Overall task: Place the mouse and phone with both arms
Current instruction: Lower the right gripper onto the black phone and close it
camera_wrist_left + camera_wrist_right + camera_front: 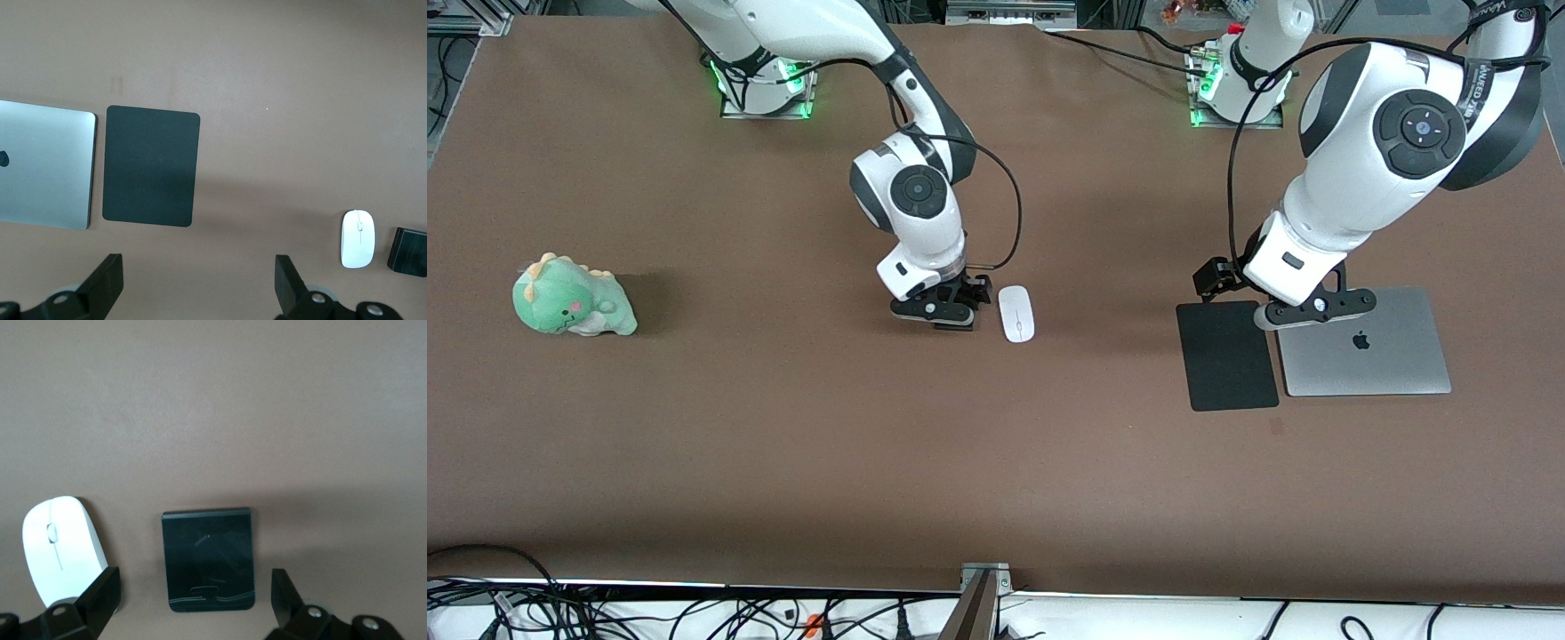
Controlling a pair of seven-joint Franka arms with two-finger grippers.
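Note:
The white mouse (1016, 313) lies on the brown table near its middle. The phone (208, 560), a small black slab, lies flat beside the mouse (63, 550), toward the right arm's end. My right gripper (941, 311) hangs just over the phone and covers it in the front view. Its fingers (100, 597) stand open, one on each side of the phone, touching nothing. My left gripper (1316, 307) hovers open above the table at the farther edge of a black mat (151, 167). The left wrist view shows the mouse (358, 238) and the phone (408, 252) farther off.
A closed silver laptop (1369, 347) lies beside the black mat (1227, 356) at the left arm's end. A green plush dinosaur (572, 298) sits toward the right arm's end. Cables run along the table edge nearest the front camera.

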